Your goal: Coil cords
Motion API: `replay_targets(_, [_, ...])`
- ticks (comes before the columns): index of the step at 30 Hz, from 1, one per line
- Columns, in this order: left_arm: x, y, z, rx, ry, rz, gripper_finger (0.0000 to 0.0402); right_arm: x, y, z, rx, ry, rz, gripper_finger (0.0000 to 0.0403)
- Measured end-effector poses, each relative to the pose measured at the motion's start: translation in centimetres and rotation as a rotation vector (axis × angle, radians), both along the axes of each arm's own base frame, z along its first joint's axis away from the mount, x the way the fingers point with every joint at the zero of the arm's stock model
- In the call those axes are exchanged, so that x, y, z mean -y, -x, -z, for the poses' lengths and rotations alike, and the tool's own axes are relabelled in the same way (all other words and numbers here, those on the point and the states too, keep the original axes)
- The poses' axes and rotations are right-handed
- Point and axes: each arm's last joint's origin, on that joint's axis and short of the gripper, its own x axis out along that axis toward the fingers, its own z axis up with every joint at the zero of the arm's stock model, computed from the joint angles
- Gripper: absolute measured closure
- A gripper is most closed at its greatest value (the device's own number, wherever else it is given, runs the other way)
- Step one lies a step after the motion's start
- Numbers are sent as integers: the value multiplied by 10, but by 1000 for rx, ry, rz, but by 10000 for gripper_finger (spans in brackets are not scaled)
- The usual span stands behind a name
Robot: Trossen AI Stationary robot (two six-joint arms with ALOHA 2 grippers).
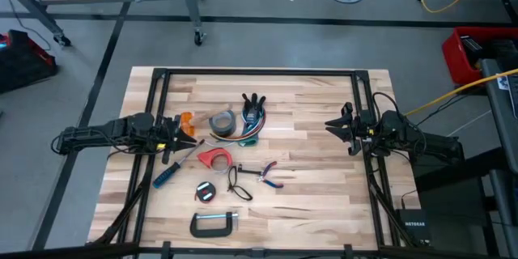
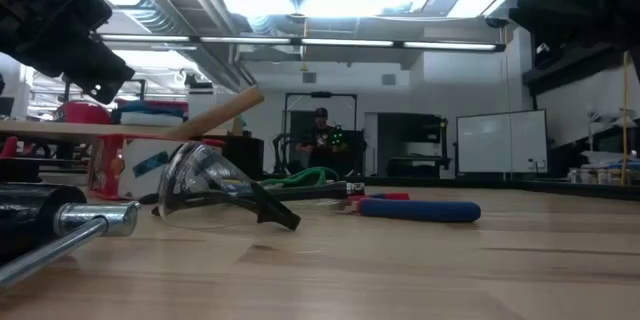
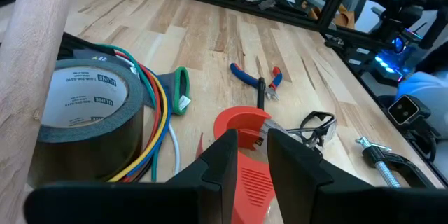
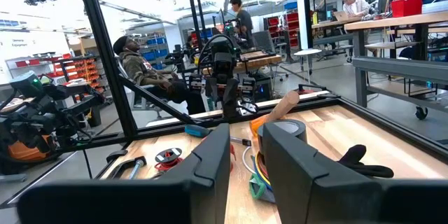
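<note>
We kept the left tool [image 1: 188,137] and right tool [image 1: 336,126] slightly parted and empty, poised above the tabletop [image 1: 324,194] before reaching for the cords [image 1: 252,129].

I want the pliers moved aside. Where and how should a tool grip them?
Grip the pliers at the silvery head by the pivot, coming straight down from above. They lie flat on the table with the handles splayed apart, so the head is the narrow part to close on.
</note>
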Motion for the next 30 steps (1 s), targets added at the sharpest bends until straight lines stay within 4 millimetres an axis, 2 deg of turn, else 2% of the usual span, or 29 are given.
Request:
replay_targets(21, [0, 0, 0, 0, 0, 0, 329, 0, 1, -5, 48, 3, -1, 313])
replay_targets(30, [0, 0, 0, 0, 0, 0, 329, -2, 2, -8, 77, -127, -93, 313])
